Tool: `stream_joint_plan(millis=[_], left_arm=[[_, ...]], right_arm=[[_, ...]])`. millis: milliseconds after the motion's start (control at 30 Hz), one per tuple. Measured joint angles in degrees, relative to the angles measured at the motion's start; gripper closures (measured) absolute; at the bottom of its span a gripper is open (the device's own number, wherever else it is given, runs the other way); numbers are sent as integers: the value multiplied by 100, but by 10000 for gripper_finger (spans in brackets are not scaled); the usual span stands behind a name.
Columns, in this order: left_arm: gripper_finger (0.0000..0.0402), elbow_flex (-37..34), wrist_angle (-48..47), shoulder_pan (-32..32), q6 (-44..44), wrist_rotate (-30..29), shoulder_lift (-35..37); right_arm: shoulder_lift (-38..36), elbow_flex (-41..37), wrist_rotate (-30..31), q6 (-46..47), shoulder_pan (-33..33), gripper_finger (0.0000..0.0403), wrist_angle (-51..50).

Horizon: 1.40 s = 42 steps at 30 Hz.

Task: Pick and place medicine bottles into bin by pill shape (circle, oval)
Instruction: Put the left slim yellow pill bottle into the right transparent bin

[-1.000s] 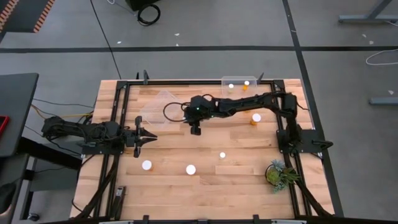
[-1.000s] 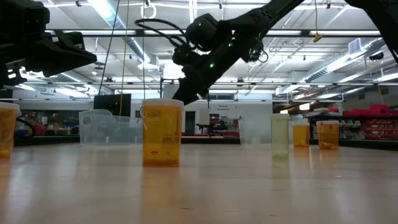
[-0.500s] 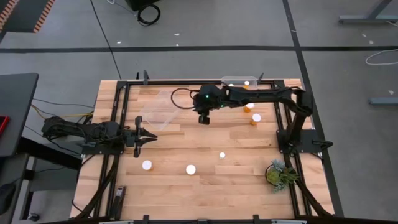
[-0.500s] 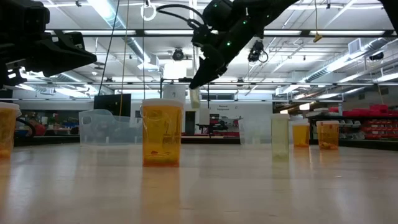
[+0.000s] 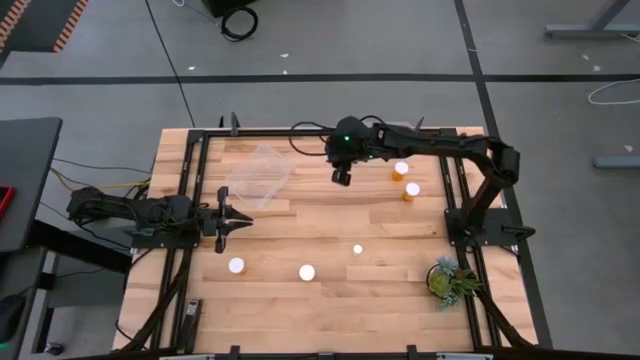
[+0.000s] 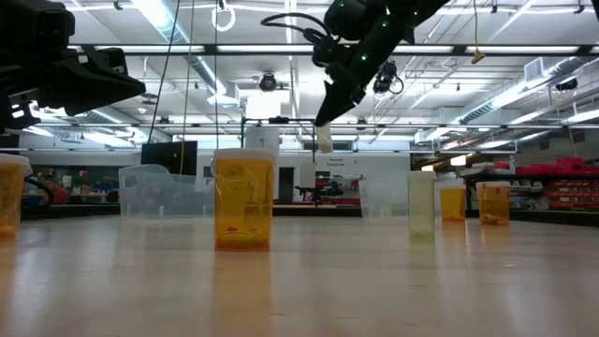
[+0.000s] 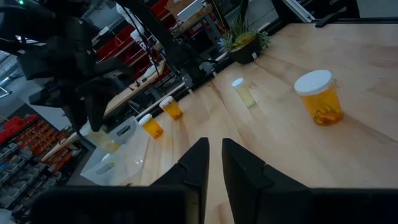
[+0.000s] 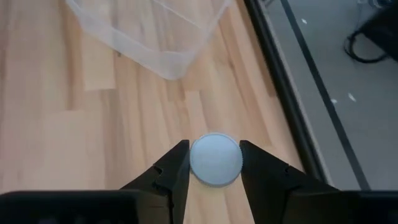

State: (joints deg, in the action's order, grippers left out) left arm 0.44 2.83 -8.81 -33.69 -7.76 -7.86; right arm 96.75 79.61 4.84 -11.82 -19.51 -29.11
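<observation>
Bottle (image 8: pixel 214 158) in right pincer (image 8: pixel 214 163), plain white cap, unlabelled

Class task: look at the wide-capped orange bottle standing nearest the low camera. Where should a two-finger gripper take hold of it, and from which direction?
Grip the wide-capped orange bottle by its round white cap, coming straight down from above. It stands upright with its cap facing up and open tabletop around it, so fingers can probably drop either side of the cap, as the right gripper holds its bottle.
</observation>
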Motion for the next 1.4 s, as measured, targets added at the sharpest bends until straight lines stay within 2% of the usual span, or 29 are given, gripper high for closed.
stream_joint_plan(millis=[567,1000,1233,1400], left_arm=[[346,1,0,0,0,1,-1],[351,1,0,0,-1,1,0],[342,0,0,1,-1,1,-2],[347,-1,0,1,0,0,-2]], right_arm=[[-56,0,776,230,-871,265,-648],[-226,0,697,411,-1573,265,-1424],[-228,-29,667,545,-1628,265,-1655],[-228,-361,667,599,-1667,265,-1595]])
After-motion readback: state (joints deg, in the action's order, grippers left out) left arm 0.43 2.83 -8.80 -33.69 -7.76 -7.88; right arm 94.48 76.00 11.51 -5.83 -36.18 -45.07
